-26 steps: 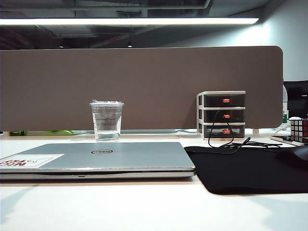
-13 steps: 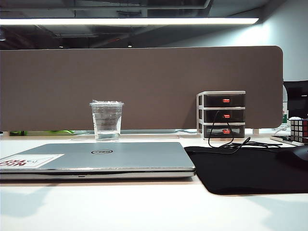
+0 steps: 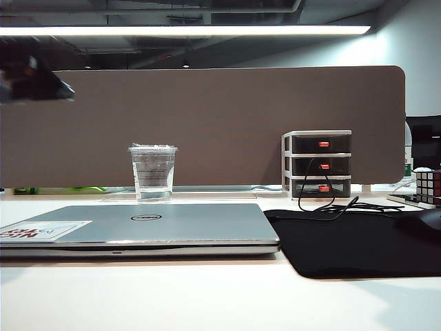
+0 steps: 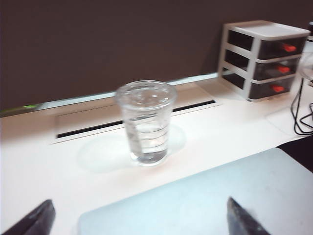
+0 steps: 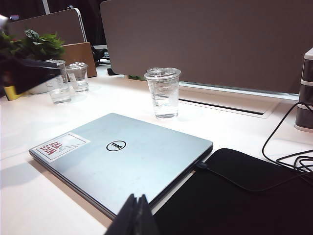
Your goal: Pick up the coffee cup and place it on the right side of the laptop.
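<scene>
Exterior view now has the left gripper [image 3: 31,79] popping in top-left, jaws spread wide. Coffee cup [image 3: 152,173] hasn't budged behind the laptop [image 3: 138,227]; right gripper [image 5: 133,218] pinched closed.

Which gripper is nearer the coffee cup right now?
Left. The left gripper, open, hovers over the laptop facing the coffee cup; the right gripper, shut, sits back at the laptop's near edge.

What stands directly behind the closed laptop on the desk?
The coffee cup stands behind the laptop, upright and lidded, apart from it, with the brown partition beyond. From the exterior view the cup's base shows just above the laptop's lid.
</scene>
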`<move>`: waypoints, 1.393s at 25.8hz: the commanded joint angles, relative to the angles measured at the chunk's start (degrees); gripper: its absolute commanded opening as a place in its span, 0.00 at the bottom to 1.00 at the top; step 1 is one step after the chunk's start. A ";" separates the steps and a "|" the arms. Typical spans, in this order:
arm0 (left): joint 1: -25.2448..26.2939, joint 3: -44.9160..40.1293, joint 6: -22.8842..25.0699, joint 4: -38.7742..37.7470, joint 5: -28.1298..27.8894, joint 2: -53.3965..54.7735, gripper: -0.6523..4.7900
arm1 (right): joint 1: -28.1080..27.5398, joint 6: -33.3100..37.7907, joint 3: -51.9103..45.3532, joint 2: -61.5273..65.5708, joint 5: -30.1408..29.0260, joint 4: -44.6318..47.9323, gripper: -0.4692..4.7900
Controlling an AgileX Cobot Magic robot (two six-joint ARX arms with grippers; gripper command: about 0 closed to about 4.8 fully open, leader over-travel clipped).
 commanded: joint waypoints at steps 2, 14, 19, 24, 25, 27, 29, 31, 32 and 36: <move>0.52 4.57 -0.33 6.62 4.61 9.81 1.00 | 0.04 0.00 -0.37 -0.11 -0.07 0.85 0.09; 10.34 22.08 -0.07 10.80 23.23 34.38 1.00 | 0.04 -1.40 -0.37 -0.11 -0.07 0.37 0.09; 11.06 28.46 0.55 12.28 29.18 41.64 1.00 | 0.02 -1.55 -0.37 -0.11 0.11 -0.22 0.09; 11.02 36.17 -0.17 12.17 33.03 50.36 1.00 | 0.02 -1.77 -0.37 -0.11 0.13 -0.46 0.09; 11.02 37.44 -0.24 11.96 34.05 51.82 1.00 | 0.02 -1.77 -0.37 -0.11 0.13 -0.46 0.09; 11.02 40.13 -0.35 11.26 36.57 54.80 1.00 | 0.02 -1.77 -0.37 -0.11 0.13 -0.46 0.09; 10.93 43.34 -0.70 10.40 39.08 58.27 1.00 | 0.02 -1.77 -0.37 -0.11 0.13 -0.48 0.09; 10.43 45.48 -0.76 10.40 38.97 60.50 1.00 | 0.00 -1.92 -0.37 -0.11 0.15 -0.48 0.09; 10.23 46.38 -0.79 10.34 39.01 61.31 1.00 | 0.00 -1.95 -0.37 -0.11 0.13 -0.48 0.09; 9.64 49.55 -1.62 9.66 39.34 63.80 1.00 | 0.02 -2.12 -0.37 -0.11 0.17 -0.96 0.09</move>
